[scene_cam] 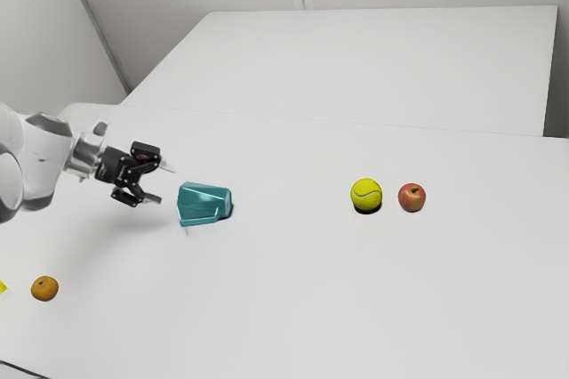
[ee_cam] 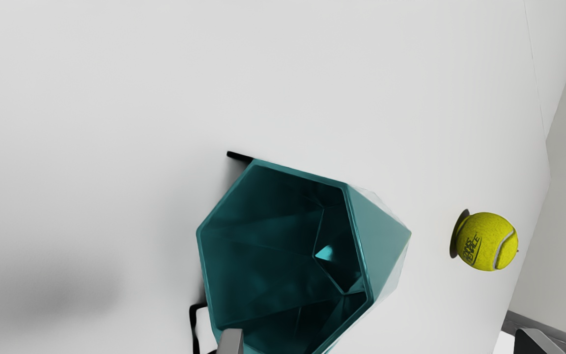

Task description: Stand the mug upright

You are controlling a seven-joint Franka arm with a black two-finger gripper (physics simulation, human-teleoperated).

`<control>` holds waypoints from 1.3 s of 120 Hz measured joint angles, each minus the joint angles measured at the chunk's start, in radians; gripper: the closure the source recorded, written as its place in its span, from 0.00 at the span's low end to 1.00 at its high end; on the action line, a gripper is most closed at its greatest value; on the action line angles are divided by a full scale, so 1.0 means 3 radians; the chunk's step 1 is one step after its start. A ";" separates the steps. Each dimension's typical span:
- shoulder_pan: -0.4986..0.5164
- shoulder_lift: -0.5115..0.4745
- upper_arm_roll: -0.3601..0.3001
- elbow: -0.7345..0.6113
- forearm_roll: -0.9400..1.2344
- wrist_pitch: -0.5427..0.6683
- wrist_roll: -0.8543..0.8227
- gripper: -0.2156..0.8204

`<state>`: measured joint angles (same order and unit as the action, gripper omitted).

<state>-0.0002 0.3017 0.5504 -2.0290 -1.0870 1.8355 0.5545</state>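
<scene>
The teal faceted mug (scene_cam: 204, 205) lies on its side on the white table, its mouth facing my gripper (scene_cam: 165, 184). My gripper is a short way from the mouth, toward the exterior view's left, with its two fingers apart and nothing held between them. In the wrist view, I look into the hollow of the mug (ee_cam: 283, 241); one fingertip of the open gripper (ee_cam: 382, 341) overlaps the mug's rim, and the other stands well off to the side of it. Thin black shapes edge the mug there; what they are I cannot tell.
A tennis ball (scene_cam: 366, 195) and a red apple (scene_cam: 412, 197) sit beyond the mug, toward the exterior view's right. An orange fruit (scene_cam: 44, 288) rests near the exterior view's lower left, close to a yellow object (scene_cam: 3, 287). The white table (scene_cam: 311, 299) extends around them.
</scene>
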 joint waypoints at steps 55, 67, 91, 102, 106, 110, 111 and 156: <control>-0.0050 0.0189 -0.0126 -0.0070 -0.0550 -0.0004 0.1083 0.21; -0.0051 0.0192 -0.0163 -0.0102 -0.0606 0.0003 0.1228 0.21; -0.0052 0.0194 -0.0220 -0.0132 -0.0701 0.0015 0.1448 0.40; -0.0040 0.0191 -0.0219 -0.0137 -0.0715 0.0011 0.1524 0.62; -0.0035 0.0190 -0.0219 -0.0139 -0.0718 0.0009 0.1549 0.68; -0.0034 0.0189 -0.0219 -0.0140 -0.0721 0.0007 0.1573 0.73; -0.0033 0.0189 -0.0219 -0.0140 -0.0721 0.0007 0.1579 0.74; -0.0061 0.0124 -0.0222 -0.0124 -0.0722 -0.0001 0.1736 0.93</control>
<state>-0.0183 0.3389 0.4837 -2.0663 -1.3037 1.8354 1.0752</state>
